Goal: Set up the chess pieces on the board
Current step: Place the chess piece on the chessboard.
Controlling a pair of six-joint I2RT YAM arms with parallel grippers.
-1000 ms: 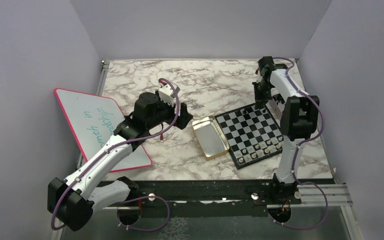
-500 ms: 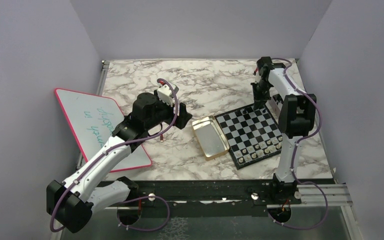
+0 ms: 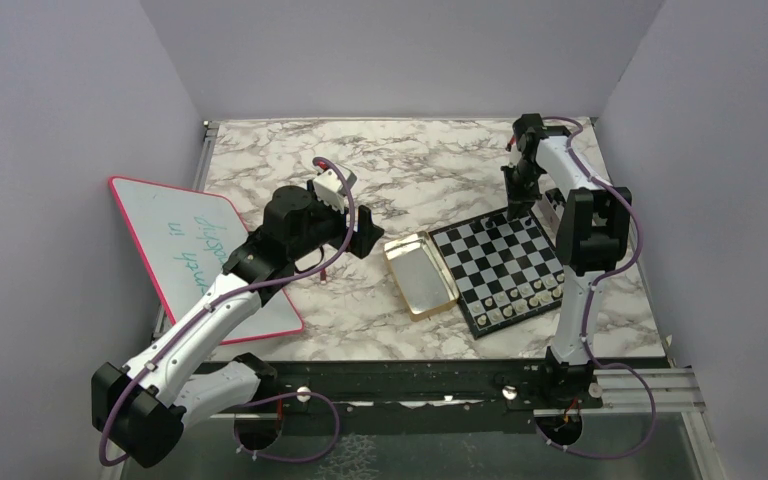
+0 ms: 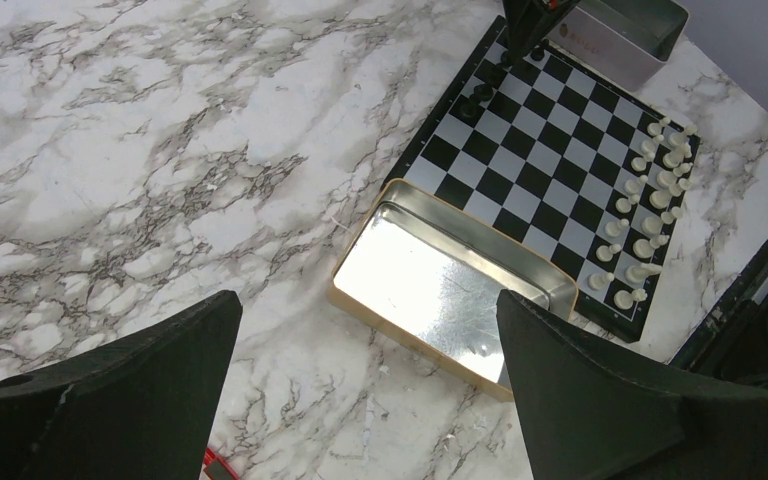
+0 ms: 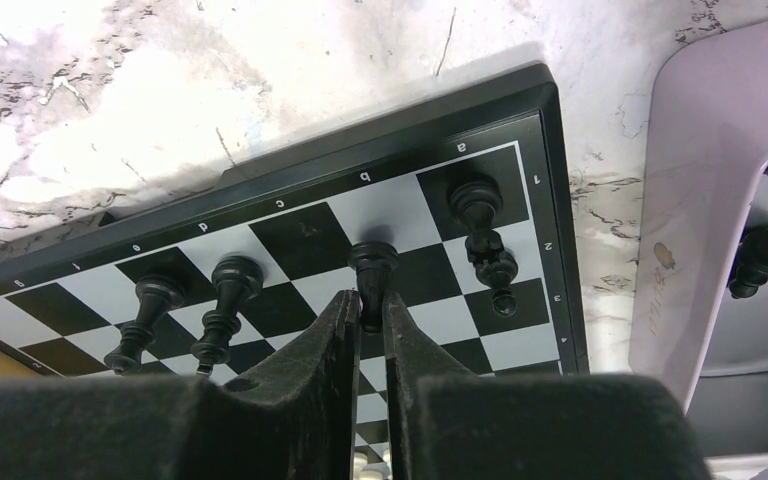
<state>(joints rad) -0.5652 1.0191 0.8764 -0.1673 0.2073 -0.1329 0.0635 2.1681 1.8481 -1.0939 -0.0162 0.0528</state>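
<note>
The board [image 3: 503,265] lies right of centre on the marble table, and also shows in the left wrist view [image 4: 550,150] and the right wrist view [image 5: 300,235]. Pale pieces [image 4: 645,200] fill its near rows. My right gripper [image 5: 370,305] is shut on a black piece [image 5: 372,268] that stands on the board's far rank, between a black piece [image 5: 478,215] on the corner square and two more [image 5: 225,300] on the other side. My left gripper [image 4: 370,400] is open and empty, above the marble left of the tin.
An open gold tin [image 3: 420,272] lies against the board's left edge. A pink-rimmed whiteboard [image 3: 200,250] lies at the table's left. A grey box [image 4: 620,30] stands by the board's far right corner. A small red object [image 4: 215,465] lies under my left gripper.
My right gripper has come down a little onto the board's far rank. My left arm has shifted slightly.
</note>
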